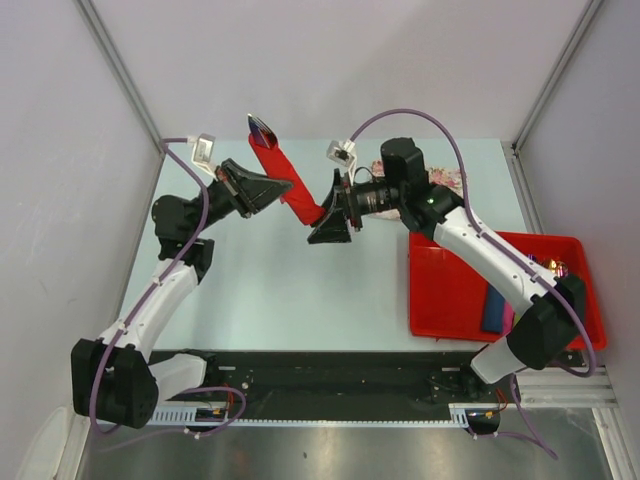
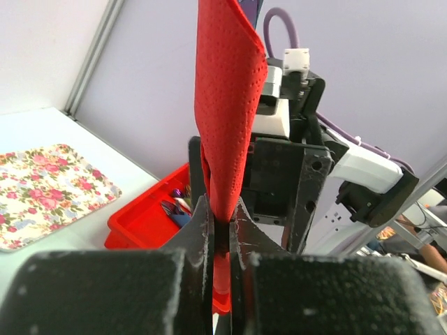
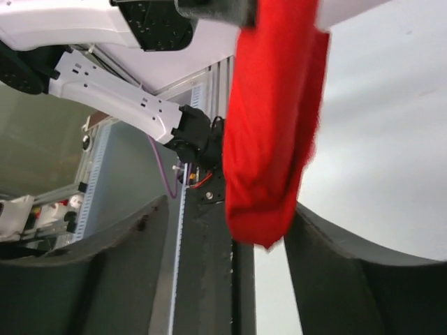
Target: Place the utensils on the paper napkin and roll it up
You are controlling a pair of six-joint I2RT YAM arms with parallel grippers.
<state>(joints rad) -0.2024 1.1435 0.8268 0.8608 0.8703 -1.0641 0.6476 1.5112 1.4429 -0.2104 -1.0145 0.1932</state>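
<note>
The paper napkin (image 1: 288,178) is a red roll held up in the air, slanting from upper left to lower right. Dark iridescent tips of the utensils (image 1: 262,125) stick out of its upper end. My left gripper (image 1: 284,186) is shut on the roll's middle; in the left wrist view the fingers (image 2: 204,227) pinch the red paper (image 2: 227,105). My right gripper (image 1: 322,222) is open, with the roll's lower end (image 3: 269,167) hanging between its spread jaws (image 3: 230,206), not pinched.
A red tray (image 1: 440,300) stands at the right and holds blue and pink rolls (image 1: 497,308); it also shows in the left wrist view (image 2: 136,220). A floral mat (image 1: 447,180) lies behind the right arm and shows again at the left (image 2: 42,188).
</note>
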